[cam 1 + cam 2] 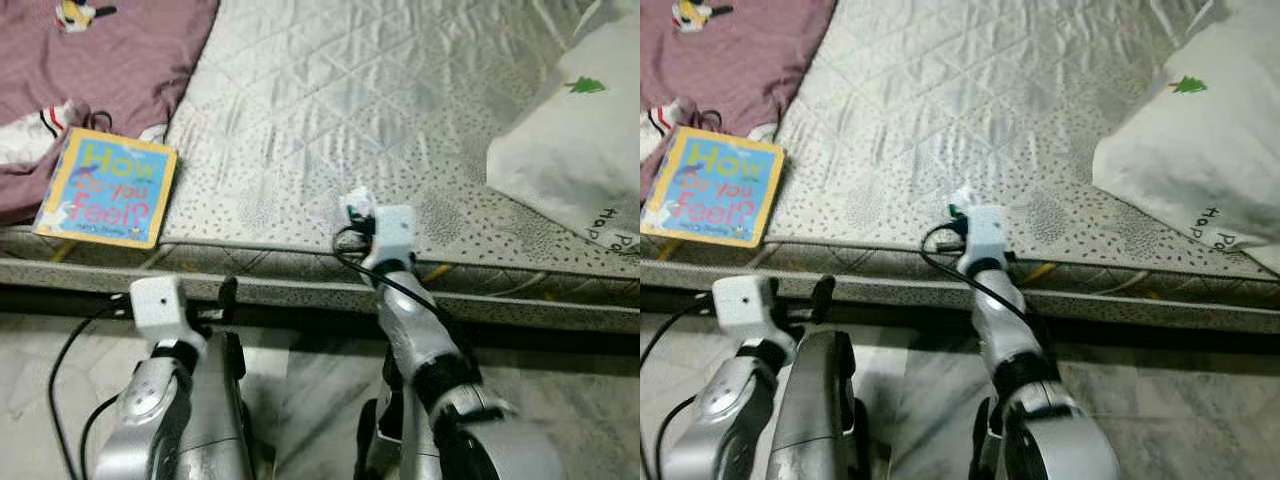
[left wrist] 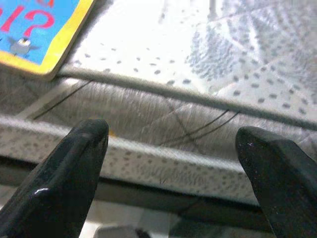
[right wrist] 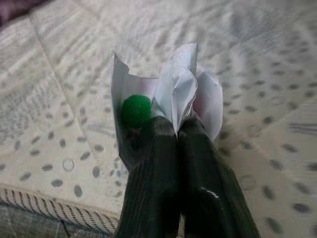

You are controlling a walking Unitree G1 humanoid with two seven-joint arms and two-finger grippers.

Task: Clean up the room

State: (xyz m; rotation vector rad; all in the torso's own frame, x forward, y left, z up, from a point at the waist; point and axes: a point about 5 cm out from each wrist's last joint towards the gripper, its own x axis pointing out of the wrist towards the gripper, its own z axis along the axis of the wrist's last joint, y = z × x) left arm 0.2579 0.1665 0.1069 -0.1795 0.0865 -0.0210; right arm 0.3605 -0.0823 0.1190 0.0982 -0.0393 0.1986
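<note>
Up at the near edge of the bare quilted mattress [image 1: 330, 120], the right gripper [image 3: 178, 130] had its two black fingers pressed together on a crumpled white paper scrap with a green pom-pom [image 3: 136, 110] tucked into its folds, holding it just above the dotted ticking. Lower down, the left gripper [image 2: 171, 144] hung in front of the mattress side with its fingers spread wide and nothing between them. A children's board book, "How Do You Feel?" [image 1: 106, 186], lay flat near the mattress's left corner, touching a mauve printed cloth [image 1: 120, 50]. A white pillow with a small green tree print [image 1: 1200, 150] rested on the right.
</note>
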